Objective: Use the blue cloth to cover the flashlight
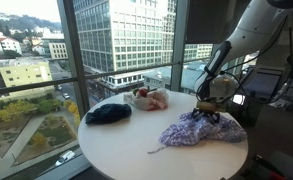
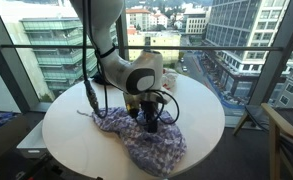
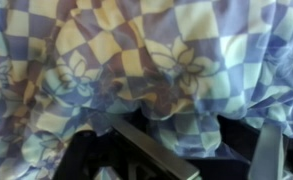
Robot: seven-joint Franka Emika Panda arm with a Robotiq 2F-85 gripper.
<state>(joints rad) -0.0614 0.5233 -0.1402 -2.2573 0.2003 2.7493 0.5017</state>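
The blue-and-white checked cloth [image 1: 201, 130] lies bunched on the round white table [image 1: 116, 148]; it also shows in an exterior view [image 2: 136, 142]. My gripper [image 1: 208, 113] points straight down onto the cloth's top, as an exterior view [image 2: 151, 120] also shows. In the wrist view the cloth [image 3: 146, 60] fills the picture. A fold of it hangs between my gripper's [image 3: 221, 152] two fingers, with dark gaps on either side, so the jaws look open. No flashlight shows in any view.
A dark blue bundle [image 1: 108, 113] and a pink-and-white bundle [image 1: 149, 98] lie on the far part of the table. Glass walls surround the table. A chair [image 2: 286, 135] stands off to one side, and equipment [image 1: 266, 85] stands behind the arm.
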